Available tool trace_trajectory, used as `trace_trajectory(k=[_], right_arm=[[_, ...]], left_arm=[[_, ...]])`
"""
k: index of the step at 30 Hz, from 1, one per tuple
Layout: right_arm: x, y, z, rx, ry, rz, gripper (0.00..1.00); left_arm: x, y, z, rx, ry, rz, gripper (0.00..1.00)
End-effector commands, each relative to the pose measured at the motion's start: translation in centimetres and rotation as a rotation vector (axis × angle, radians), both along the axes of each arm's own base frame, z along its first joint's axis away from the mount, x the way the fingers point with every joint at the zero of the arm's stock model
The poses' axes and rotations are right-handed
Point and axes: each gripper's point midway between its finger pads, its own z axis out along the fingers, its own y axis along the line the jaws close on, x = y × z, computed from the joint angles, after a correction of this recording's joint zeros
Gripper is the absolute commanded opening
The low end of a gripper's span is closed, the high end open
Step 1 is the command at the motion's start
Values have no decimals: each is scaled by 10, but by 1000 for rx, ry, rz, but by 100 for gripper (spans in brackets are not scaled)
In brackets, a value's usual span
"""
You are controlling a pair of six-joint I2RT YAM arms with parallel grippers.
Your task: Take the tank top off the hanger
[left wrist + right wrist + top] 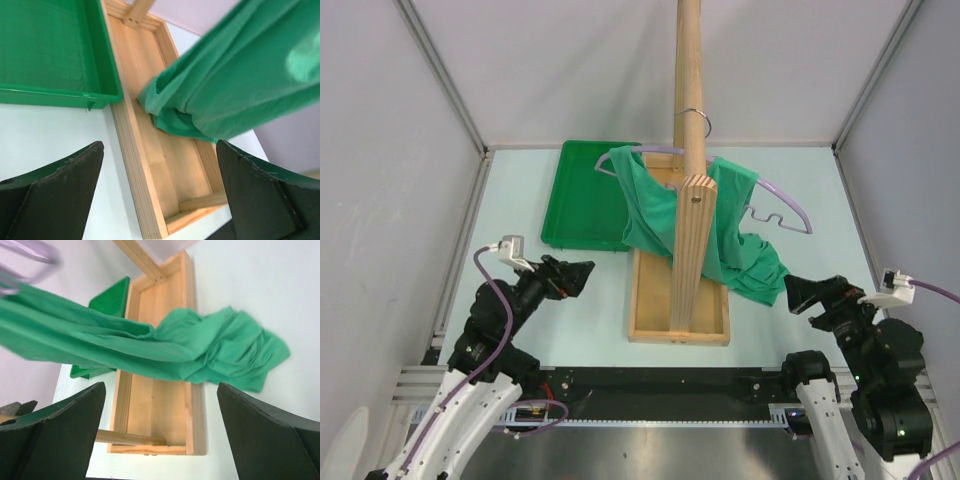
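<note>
At the near edge of the table (520, 215), both grippers are held well up and neither one touches anything. Left gripper (578, 276) has its 2 fingers spread wide apart with nothing between them, aimed at the wooden base box (650, 315) and close to the front corner of the green tray (582, 195). Right gripper (802, 292) is spread just as wide, also holding nothing, and it sits just beside the crumpled lower end of the tank top (740, 245).

That tank top hangs on the hanger (778, 208), whose hook loops around the tall wooden pole (690, 90). Its cloth droops down across the base box and spills over the box's right wall onto the table. On the right, the hanger's wavy arm pokes out bare past the cloth.
</note>
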Motion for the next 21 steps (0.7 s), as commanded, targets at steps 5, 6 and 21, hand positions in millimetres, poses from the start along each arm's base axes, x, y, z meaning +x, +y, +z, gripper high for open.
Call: trace_trajectory(k=[5,6,21], right_arm=[[-9,12,104,-275,-319,163,100],[-6,18,118,-293,-368,195,100],[52,62,175,-566,-451,533,100]], left_arm=[[-16,-23,32,45,-86,-187,99],[-16,-24,33,41,-86,-193,100],[-32,-39,59,45,-96,-322,100]])
